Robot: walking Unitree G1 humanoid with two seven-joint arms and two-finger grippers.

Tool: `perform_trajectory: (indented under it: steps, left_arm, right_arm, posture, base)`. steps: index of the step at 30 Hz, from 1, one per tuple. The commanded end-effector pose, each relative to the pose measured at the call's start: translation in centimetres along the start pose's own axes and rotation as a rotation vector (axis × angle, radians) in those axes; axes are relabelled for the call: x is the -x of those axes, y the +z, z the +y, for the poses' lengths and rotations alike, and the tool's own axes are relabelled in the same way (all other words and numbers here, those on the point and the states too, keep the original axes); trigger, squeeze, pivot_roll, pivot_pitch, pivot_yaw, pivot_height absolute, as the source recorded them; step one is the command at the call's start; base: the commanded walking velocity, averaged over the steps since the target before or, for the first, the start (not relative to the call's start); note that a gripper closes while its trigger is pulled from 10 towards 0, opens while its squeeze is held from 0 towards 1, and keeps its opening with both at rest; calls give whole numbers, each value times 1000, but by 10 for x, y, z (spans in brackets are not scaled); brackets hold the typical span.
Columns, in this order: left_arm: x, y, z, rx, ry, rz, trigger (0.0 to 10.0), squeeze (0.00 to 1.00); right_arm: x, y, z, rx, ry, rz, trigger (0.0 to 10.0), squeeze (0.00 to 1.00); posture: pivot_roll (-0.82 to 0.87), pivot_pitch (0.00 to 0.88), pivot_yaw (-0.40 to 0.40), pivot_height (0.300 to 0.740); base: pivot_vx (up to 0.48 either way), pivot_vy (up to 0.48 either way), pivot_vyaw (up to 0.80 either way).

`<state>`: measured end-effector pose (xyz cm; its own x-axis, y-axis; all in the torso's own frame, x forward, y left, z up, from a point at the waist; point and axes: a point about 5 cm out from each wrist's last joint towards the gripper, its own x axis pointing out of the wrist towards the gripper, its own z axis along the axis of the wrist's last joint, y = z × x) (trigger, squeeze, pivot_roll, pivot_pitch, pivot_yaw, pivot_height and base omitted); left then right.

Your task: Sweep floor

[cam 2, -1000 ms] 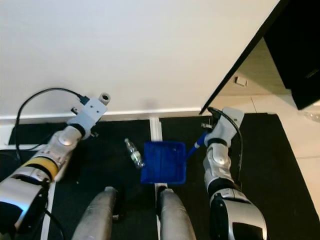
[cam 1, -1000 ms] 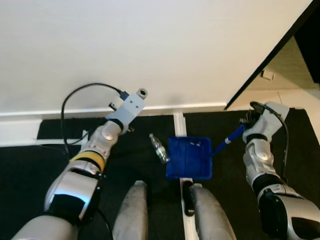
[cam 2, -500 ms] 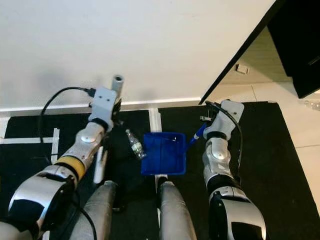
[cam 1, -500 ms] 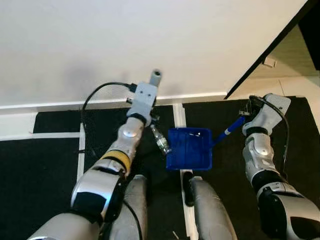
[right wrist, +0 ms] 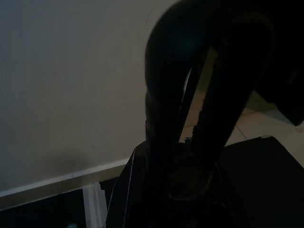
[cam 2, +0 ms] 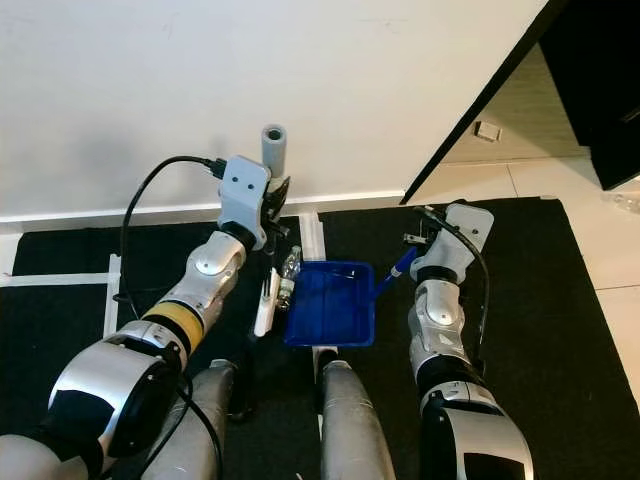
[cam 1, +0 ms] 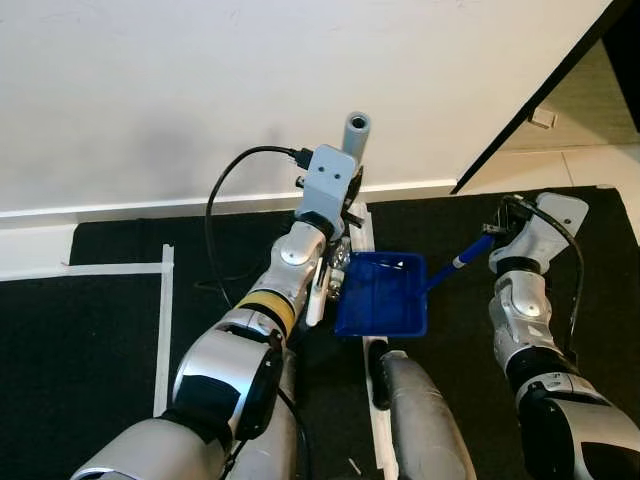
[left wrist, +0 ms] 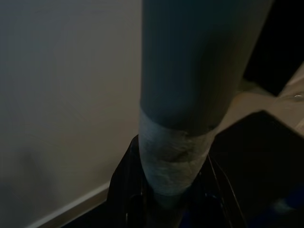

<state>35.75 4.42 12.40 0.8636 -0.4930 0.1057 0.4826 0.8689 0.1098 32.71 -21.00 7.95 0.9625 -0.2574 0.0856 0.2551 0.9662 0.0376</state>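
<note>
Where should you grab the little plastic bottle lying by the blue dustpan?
Probably round its middle, from above: the bottle lies on its side on the black mat, squeezed between the dustpan and the broom, so its sides are crowded.

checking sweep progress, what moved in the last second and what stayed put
The left gripper, shut on the broom handle, swung from the robot's left toward the blue dustpan, pushing the clear bottle up to its left rim. The right gripper stayed holding the dustpan handle; the dustpan stayed put on the black mat.
</note>
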Motion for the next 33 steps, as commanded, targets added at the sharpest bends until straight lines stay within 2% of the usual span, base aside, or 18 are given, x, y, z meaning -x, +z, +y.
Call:
perform_trajectory:
  steps: [1, 2, 3, 4, 9, 12, 16, 21, 22, 23, 26, 27, 29, 30, 32, 33]
  left_arm:
    - [-4, 4, -35, 111, -124, -53, 10000, 0]
    - [-4, 4, -35, 111, -124, -53, 10000, 0]
    - [-3, 7, -62, 158, -282, -88, 10000, 0]
    - [-2, 8, -73, 171, -340, -108, 10000, 0]
    - [-2, 12, -86, 188, -394, -140, 10000, 0]
    - [0, 24, -108, 171, -507, -213, 10000, 0]
    - [2, 27, -110, 143, -549, -240, 10000, 0]
    - [3, 27, -104, 112, -566, -255, 10000, 0]
    - [4, 26, -96, 104, -562, -254, 10000, 0]
    - [4, 26, -96, 104, -562, -254, 10000, 0]
    - [5, 20, -65, 29, -497, -204, 10000, 0]
    - [5, 20, -65, 29, -497, -204, 10000, 0]
    - [2, 21, -37, -51, -420, -156, 10000, 0]
    - [2, 21, -37, -51, -420, -156, 10000, 0]
    - [2, 27, 2, -120, -319, -124, 10000, 0]
    - [2, 27, 2, -120, -319, -124, 10000, 0]
  right_arm:
    - [19, -30, -6, 43, -7, 145, 10000, 0]
    - [19, -30, -6, 43, -7, 145, 10000, 0]
    - [19, -30, -5, 40, -3, 148, 10000, 0]
    - [18, -30, -4, 38, -2, 149, 10000, 0]
    - [17, -29, -2, 35, 1, 150, 10000, 0]
    - [16, -29, 3, 28, 7, 155, 10000, 0]
    - [15, -29, 5, 24, 9, 161, 10000, 0]
    - [15, -30, 7, 18, 12, 169, 10000, 0]
    - [15, -31, 8, 7, 8, 178, 10000, 0]
    - [15, -31, 8, 7, 8, 178, 10000, 0]
    - [14, -32, 8, -70, -35, 211, 10000, 0]
    - [14, -32, 8, -70, -35, 211, 10000, 0]
    - [11, -31, 4, -124, -69, 218, 10000, 0]
    - [11, -31, 4, -124, -69, 218, 10000, 0]
    - [9, -30, -1, -180, -105, 226, 10000, 0]
    - [9, -30, -1, -180, -105, 226, 10000, 0]
  posture:
    - [-84, 401, -22, 740]
    - [-84, 401, -22, 740]
    - [-78, 394, -22, 740]
    - [-72, 389, -20, 740]
    - [-69, 387, -19, 740]
    - [-53, 367, -17, 740]
    - [-27, 336, -11, 740]
    - [-11, 321, -8, 740]
    - [20, 280, -4, 740]
    - [20, 280, -4, 740]
    - [63, 216, -10, 740]
    - [63, 216, -10, 740]
    - [85, 172, -23, 740]
    - [85, 172, -23, 740]
    - [106, 137, -34, 740]
    - [106, 137, -34, 740]
  base:
    - [0, 0, 0]
    - [0, 0, 0]
    - [0, 0, 0]
    - [0, 0, 0]
    - [0, 0, 0]
    - [0, 0, 0]
    - [0, 0, 0]
    - [0, 0, 0]
    - [0, 0, 0]
    - [0, 0, 0]
    - [0, 0, 0]
    - [0, 0, 0]
    - [0, 0, 0]
    - [0, 0, 0]
    - [0, 0, 0]
    - [0, 0, 0]
